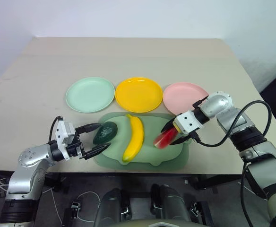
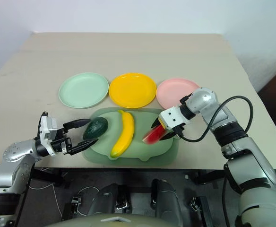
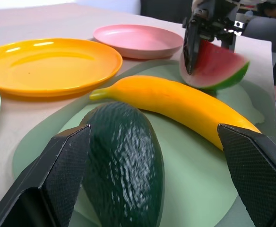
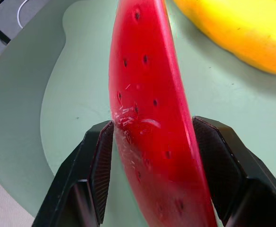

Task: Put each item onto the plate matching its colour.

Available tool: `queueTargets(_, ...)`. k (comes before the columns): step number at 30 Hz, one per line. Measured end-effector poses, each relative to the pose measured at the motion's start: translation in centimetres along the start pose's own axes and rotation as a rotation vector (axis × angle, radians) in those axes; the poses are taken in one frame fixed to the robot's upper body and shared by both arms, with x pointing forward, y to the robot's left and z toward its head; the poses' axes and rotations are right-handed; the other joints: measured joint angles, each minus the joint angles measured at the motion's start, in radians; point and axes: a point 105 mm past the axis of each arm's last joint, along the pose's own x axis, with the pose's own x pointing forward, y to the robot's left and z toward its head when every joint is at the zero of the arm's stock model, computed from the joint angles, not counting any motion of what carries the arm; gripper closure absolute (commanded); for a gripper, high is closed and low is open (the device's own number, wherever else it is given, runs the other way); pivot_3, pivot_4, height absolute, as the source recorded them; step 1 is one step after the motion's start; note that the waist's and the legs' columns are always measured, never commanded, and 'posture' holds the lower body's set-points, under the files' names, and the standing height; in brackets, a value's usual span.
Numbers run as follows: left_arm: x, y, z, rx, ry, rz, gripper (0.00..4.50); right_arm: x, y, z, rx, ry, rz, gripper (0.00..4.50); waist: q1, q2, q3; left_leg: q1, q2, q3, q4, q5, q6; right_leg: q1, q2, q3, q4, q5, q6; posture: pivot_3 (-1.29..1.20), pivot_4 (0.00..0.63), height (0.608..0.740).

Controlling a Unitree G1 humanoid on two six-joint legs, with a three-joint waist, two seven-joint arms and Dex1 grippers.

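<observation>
Right gripper (image 1: 174,134), left eye view: angled downward at the right end of the pale green mat (image 1: 150,160), its two black fingers straddling the watermelon slice (image 1: 165,138). The pink plate (image 1: 185,97) lies just behind it, nearer this arm than any other; nothing stands between. The yellow banana (image 1: 134,137) lies lengthwise toward the yellow plate (image 1: 139,94); the mint green plate (image 1: 90,94) sits farthest left.

Left gripper (image 2: 77,134), right eye view: level, jaws spread wide and holding nothing, aimed at the dark green avocado (image 2: 96,128), which rests on the mat's left end. The mint plate lies beyond the avocado.

Left wrist view: avocado between the two open fingers, its long axis running away from the camera; banana crosswise behind it; the slice stands on edge, rind down, under the other gripper.

Right wrist view: the slice's thin red edge sits between the pads (image 4: 101,163), one to each flat side, jaws partly closed. Small gaps show, so a firm grip cannot be confirmed.
</observation>
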Motion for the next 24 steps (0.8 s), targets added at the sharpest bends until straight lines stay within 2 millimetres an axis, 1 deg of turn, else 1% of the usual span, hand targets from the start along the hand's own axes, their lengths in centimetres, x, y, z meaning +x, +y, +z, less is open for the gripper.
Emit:
queueTargets(3, 0.2, 0.1, 0.4, 0.01, -0.004, 0.002, 0.0, -0.1, -0.1, 0.0, 0.0, 0.008, 0.001, 2.26, -0.001, 0.0, 0.0, 0.0, 0.0, 0.0, 0.0, 0.0, 0.0, 0.0, 0.0, 0.0, 0.0, 0.0, 0.0, 0.0, 0.15, 0.696)
queueTargets(6, 0.4, 0.1, 0.7, 0.016, -0.007, 0.002, 0.0, -0.5, -0.7, 0.5, -0.021, 0.011, -0.013, 2.95, -0.004, 0.0, -0.001, 0.001, 0.0, 0.0, 0.0, 0.0, 0.0, 0.001, 0.001, 0.0, 0.0, 0.0, 0.0, 0.0, 0.15, 0.696)
queueTargets(7, 0.4, 0.1, 0.7, 0.017, -0.007, 0.002, 0.0, -0.5, -0.8, 0.5, -0.021, 0.012, -0.013, 3.12, -0.004, 0.0, -0.001, 0.001, 0.001, 0.0, 0.0, 0.0, 0.0, 0.001, 0.001, 0.0, 0.0, 0.0, 0.0, 0.0, 0.15, 0.696)
queueTargets(12, 0.4, 0.1, 0.7, 0.017, -0.005, 0.004, 0.0, -0.6, -0.8, 0.6, 0.009, -0.003, -0.015, 3.17, -0.003, 0.0, 0.0, 0.001, 0.001, 0.0, 0.0, 0.0, 0.0, 0.0, 0.0, 0.0, 0.0, 0.0, 0.0, 0.0, 0.15, 0.696)
queueTargets(17, 0.4, 0.2, 0.7, 0.018, -0.006, 0.005, 0.0, -1.1, -1.3, 1.6, 0.013, -0.031, -0.042, 3.19, -0.003, 0.0, -0.001, 0.001, 0.001, 0.0, 0.0, 0.0, 0.0, 0.0, 0.0, 0.0, 0.0, 0.0, 0.0, 0.0, 0.15, 0.696)
queueTargets(21, 0.4, 0.2, 0.8, 0.018, -0.006, 0.006, 0.0, -1.3, -1.1, 2.1, 0.083, -0.072, -0.045, 3.19, -0.001, 0.0, 0.0, 0.0, 0.001, 0.0, 0.0, 0.0, 0.0, 0.0, 0.0, 0.0, 0.0, 0.0, 0.0, 0.0, 0.15, 0.696)
queueTargets(24, 0.5, 0.3, 0.8, 0.013, -0.004, 0.007, 0.0, -1.4, -1.1, 2.2, 0.097, -0.075, -0.046, 3.19, 0.001, 0.001, 0.0, 0.0, 0.0, 0.0, 0.0, 0.0, 0.0, 0.0, 0.0, 0.0, 0.0, 0.0, 0.0, 0.0, 0.15, 0.696)
